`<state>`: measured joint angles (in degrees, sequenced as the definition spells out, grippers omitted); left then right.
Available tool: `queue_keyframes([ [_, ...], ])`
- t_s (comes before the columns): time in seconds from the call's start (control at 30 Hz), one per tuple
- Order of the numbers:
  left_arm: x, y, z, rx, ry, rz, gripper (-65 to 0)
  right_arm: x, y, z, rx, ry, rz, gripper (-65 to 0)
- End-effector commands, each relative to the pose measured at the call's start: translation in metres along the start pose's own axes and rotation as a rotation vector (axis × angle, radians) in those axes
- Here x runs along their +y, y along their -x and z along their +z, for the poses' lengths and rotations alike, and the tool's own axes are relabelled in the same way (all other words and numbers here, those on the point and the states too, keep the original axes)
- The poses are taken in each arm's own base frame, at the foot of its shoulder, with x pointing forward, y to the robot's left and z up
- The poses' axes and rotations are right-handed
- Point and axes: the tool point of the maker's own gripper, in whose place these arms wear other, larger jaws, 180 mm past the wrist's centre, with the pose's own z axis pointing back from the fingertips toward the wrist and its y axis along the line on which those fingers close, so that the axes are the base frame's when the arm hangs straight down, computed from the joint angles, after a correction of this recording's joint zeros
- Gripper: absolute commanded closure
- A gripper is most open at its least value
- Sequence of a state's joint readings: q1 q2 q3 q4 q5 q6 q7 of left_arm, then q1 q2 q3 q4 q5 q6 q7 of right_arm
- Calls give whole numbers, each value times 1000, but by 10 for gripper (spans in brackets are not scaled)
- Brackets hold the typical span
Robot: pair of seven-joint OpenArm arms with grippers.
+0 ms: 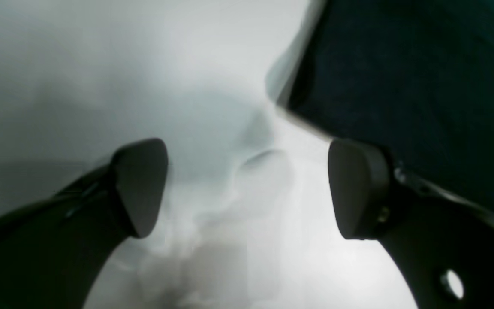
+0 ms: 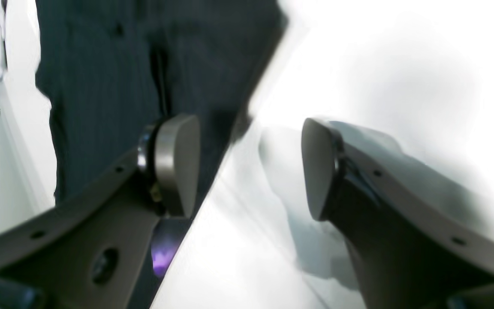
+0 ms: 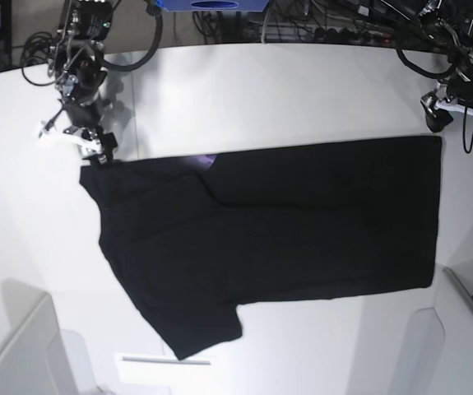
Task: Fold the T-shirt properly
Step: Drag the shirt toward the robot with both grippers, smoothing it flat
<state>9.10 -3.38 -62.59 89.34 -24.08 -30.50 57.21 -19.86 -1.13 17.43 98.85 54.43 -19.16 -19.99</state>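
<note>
The black T-shirt (image 3: pixel 277 239) lies spread on the white table (image 3: pixel 285 90), hem to the right, one sleeve toward the front. A small purple patch of print (image 3: pixel 207 160) shows at its far edge. My right gripper (image 3: pixel 96 151) is at the shirt's far left corner. In the right wrist view it (image 2: pixel 247 169) is open, with the shirt's edge (image 2: pixel 122 64) running between the fingers and purple print (image 2: pixel 163 257) below. My left gripper (image 3: pixel 436 119) is just beyond the far right corner. In the left wrist view it (image 1: pixel 249 189) is open over the table, the shirt (image 1: pixel 423 86) beside its right finger.
Cables and a blue device (image 3: pixel 211 4) crowd the table's back edge. Both arm bases stand at the back corners. A white strip (image 3: pixel 162 360) lies on the table in front of the sleeve. Raised white panels sit at the front left (image 3: pixel 14 354) and front right (image 3: pixel 466 329).
</note>
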Motion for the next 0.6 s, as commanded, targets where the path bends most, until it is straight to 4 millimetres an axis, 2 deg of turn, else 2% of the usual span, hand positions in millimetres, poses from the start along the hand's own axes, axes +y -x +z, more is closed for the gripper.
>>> queue_keyframes([
  [0.0, -2, -13, 0, -37, 16, -8, -561, 7, -9, 0, -26, -25, 6, -356],
  [0.17, -13, -19, -9, -50, 44, 13, -559, -5, -9, -5, -16, 5, 17, -356],
  [0.33, -20, -25, -16, -58, 66, 35, -541, -6, -7, -11, -9, 12, 10, -357],
  [0.5, -23, -19, -27, -34, 86, 68, -308, 4, -12, -19, -16, -5, 2, -357],
  [0.57, -26, -18, -30, -31, 95, 78, -240, 4, -11, -25, -10, -2, -5, -357],
])
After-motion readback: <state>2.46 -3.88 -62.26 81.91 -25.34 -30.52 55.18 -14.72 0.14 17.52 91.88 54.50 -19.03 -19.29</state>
